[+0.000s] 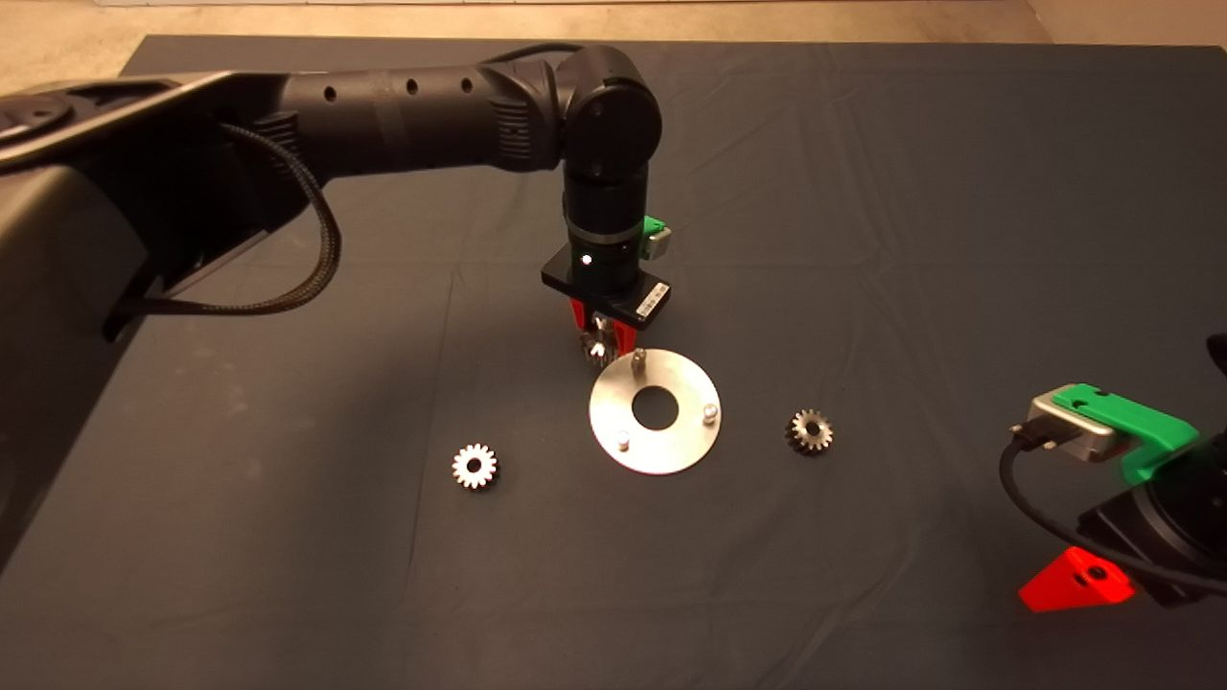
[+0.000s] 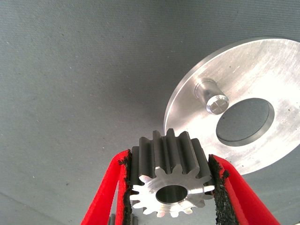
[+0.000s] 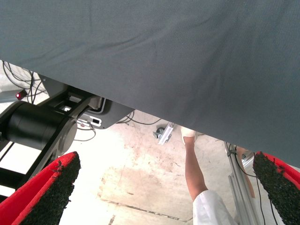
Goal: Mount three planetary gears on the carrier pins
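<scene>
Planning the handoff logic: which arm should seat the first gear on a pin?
Left. The left gripper already clamps a gear beside the disc's nearest pin; the right gripper waits open at the mat's edge.

Dark mat: disc, two loose gears flanking.

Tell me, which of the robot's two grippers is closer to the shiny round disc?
Left. The left gripper hangs right at the disc's far-left rim, gripping a gear close to one pin. The right gripper waits at the mat's lower right edge, well away.
</scene>
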Controlling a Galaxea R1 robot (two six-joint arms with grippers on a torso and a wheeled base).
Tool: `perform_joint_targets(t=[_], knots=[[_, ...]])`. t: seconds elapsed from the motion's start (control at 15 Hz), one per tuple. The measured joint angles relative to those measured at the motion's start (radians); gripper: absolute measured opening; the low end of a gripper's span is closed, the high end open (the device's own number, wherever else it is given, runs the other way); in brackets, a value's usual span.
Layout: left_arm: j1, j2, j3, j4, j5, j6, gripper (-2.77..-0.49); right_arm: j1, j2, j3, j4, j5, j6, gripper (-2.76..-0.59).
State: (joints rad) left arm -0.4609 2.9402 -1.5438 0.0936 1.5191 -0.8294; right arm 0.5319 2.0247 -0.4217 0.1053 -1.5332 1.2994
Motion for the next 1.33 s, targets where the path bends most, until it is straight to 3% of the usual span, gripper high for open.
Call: perform_joint_targets(t=[0.27, 0.6, 0.87, 1.0, 1.33], knots=[[0.0, -0.002, 0.008, -0.004, 0.0, -0.027, -2.35, 0.0, 0.0, 0.0, 0.0, 0.0, 0.0, -0.61], [0.0, -0.026, 0.144, -0.017, 0.0, -0.136, -2.35, 0.0, 0.0, 0.0, 0.0, 0.0, 0.0, -0.61], [0.0, -0.09, 0.252, -0.018, 0.0, -0.212, -2.35, 0.0, -0.002, 0.0, 0.0, 0.0, 0.0, -0.61], [0.0, -0.115, 0.289, -0.015, 0.008, -0.245, -2.35, 0.0, -0.002, 0.0, 0.0, 0.0, 0.0, -0.61], [0.0, -0.118, 0.354, -0.014, 0.006, -0.302, -2.35, 0.0, -0.003, 0.0, 0.0, 0.0, 0.0, -0.61]])
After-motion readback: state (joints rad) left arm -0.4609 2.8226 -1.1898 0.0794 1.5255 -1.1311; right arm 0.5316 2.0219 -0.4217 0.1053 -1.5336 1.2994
